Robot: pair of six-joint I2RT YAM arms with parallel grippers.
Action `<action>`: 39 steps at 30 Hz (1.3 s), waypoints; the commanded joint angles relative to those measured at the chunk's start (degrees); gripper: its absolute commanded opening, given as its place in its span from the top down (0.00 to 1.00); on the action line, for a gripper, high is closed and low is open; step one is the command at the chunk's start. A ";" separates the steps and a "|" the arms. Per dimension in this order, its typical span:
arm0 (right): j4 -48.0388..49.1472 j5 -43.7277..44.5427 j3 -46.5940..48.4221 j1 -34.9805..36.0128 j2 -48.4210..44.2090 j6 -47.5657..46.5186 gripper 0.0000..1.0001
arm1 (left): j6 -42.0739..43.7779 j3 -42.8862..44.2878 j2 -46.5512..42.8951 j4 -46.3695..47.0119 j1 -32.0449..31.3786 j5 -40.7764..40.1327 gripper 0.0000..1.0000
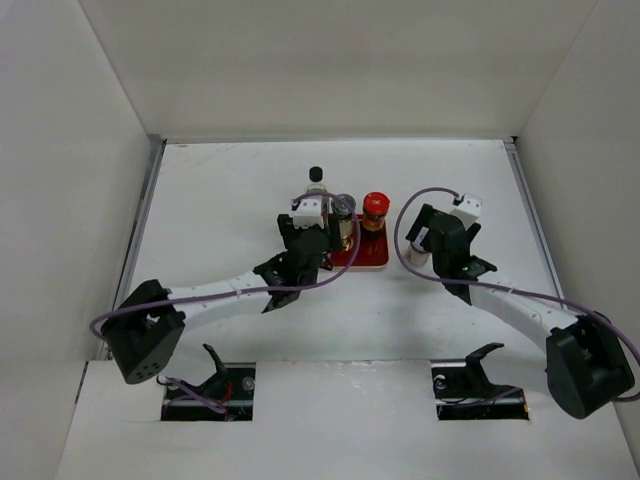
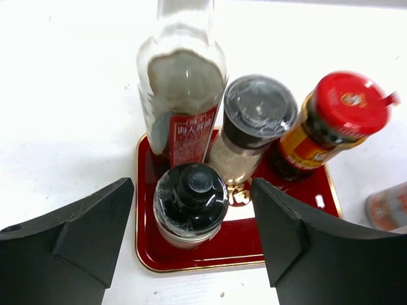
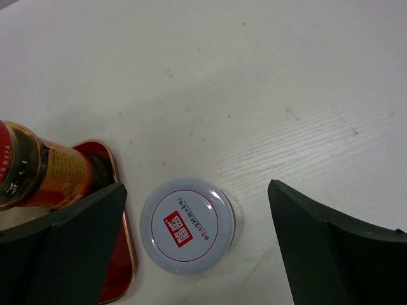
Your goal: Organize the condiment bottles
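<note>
My left tool [image 2: 192,184] stands spread before four bottles [image 2: 254,121] gathered on the tray [image 2: 235,244]. My right tool [image 3: 196,187], also spread, hangs over the last shaker [image 3: 187,225], off-tray, likely for pickup.

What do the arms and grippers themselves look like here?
Left arm and right arm: white links, black joint housings, a purple cable looping along each. Fingers are matte black wedges. White block at each wrist. No markings visible.
</note>
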 commanded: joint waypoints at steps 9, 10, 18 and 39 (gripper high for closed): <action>2.57 -3.00 0.93 0.47 4.81 0.21 0.20 | -0.56 -8.02 -13.88 1.02 -0.91 -1.72 0.17; 2.75 -2.65 0.76 0.47 4.46 0.39 0.30 | -0.74 -9.24 -15.37 0.94 -0.65 -1.72 0.16; -0.06 2.10 1.02 5.56 -6.25 -0.67 0.55 | -2.41 -17.77 -28.46 -0.29 1.02 -3.56 0.00; 16.28 1.84 16.67 22.18 18.51 -4.10 0.52 | -6.27 -21.47 -35.07 -6.27 3.84 -6.12 0.00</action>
